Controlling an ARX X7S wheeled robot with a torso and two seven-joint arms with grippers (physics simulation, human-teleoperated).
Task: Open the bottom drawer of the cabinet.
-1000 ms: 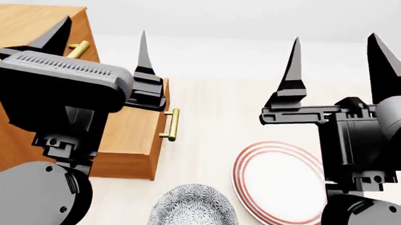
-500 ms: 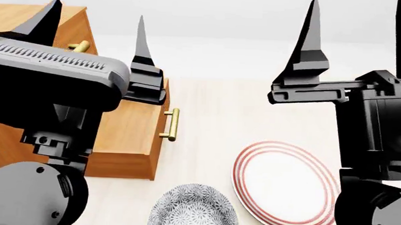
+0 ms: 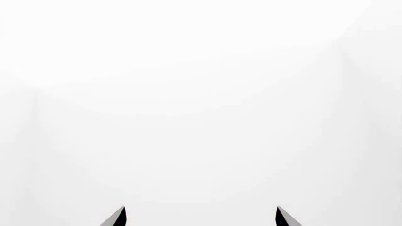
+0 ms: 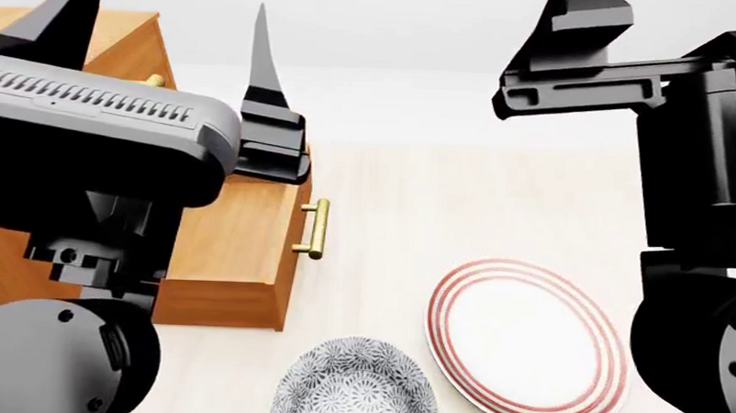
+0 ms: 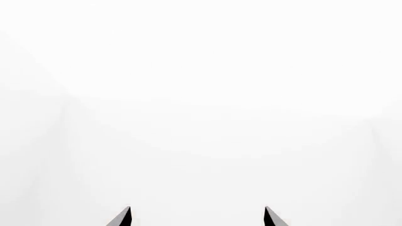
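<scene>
both grippers, left & right, have risen, fingers spread, empty; bottom drawer below left fingers already pulled out.

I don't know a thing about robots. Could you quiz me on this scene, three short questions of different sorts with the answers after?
1. True or false: the bottom drawer of the cabinet is pulled out.
2. Which dish lies nearer the drawer's brass handle: (a) the red-ringed plate or (b) the patterned bowl?
3. Fill in: both wrist cameras show only fingertips against a blank ____ background.

Key
1. True: it juts out past the cabinet front above it.
2. It is close, but (b), the bowl, just below the drawer's corner.
3. White. The left gripper and right gripper both stand open, holding nothing.
</scene>
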